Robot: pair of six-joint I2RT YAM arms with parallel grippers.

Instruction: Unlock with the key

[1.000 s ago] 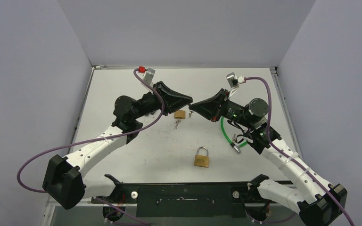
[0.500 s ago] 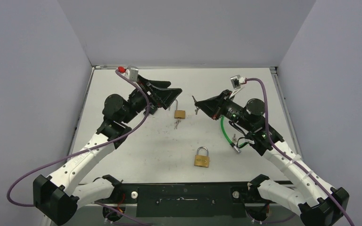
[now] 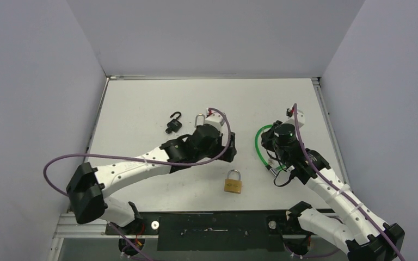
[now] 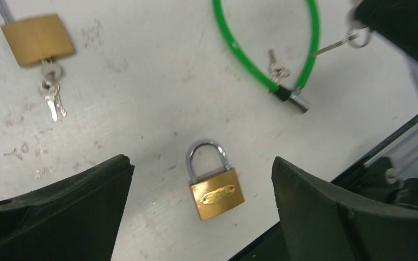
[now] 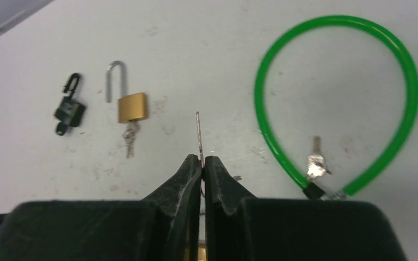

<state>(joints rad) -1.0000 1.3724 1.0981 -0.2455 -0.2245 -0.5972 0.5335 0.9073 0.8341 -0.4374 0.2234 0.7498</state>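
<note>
On the worktop [image 3: 141, 103] a shut padlock [image 4: 216, 193] is framed by the wide-open, empty left pincer [image 4: 200, 159]; at one o'clock a key [image 5: 198, 130] is pinched by the right pincer [image 5: 202, 161].

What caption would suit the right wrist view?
Right gripper pinching a key; open brass padlock, black padlock and green cable lock lie beyond.

Your white table [image 3: 136, 98] carries: black padlock [image 3: 173, 123], open brass padlock [image 5: 132, 107] with keys [image 5: 129, 137], shut brass padlock [image 4: 216, 191], green cable lock [image 5: 259, 92].
</note>
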